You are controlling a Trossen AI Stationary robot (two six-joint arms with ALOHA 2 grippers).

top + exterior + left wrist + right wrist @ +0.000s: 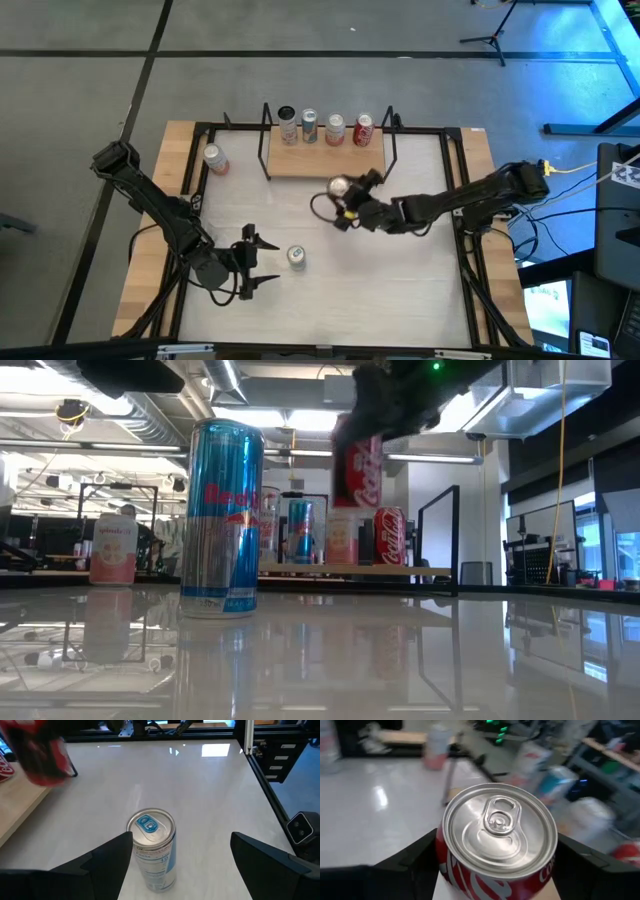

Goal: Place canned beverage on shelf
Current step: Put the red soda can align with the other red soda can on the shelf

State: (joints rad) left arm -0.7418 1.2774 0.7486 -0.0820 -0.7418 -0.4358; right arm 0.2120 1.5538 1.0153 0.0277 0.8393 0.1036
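Two arms work over the white surface [400, 290]. Nearest, the left gripper [250, 262] hangs with fingers spread, just beside an upright blue can [296, 257] it isn't touching. Farther in, the right gripper [345, 192] pinches a red cola can [499, 842], held above the surface just short of the shelf [325, 158]. Four cans stand along the shelf's back edge, their labels mostly blurred. A pink can [215, 158] stands left of the shelf. Beyond lies grey floor.

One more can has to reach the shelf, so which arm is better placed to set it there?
Right. The right gripper holds a red can aloft just before the shelf; the left gripper sits open by the blue can.
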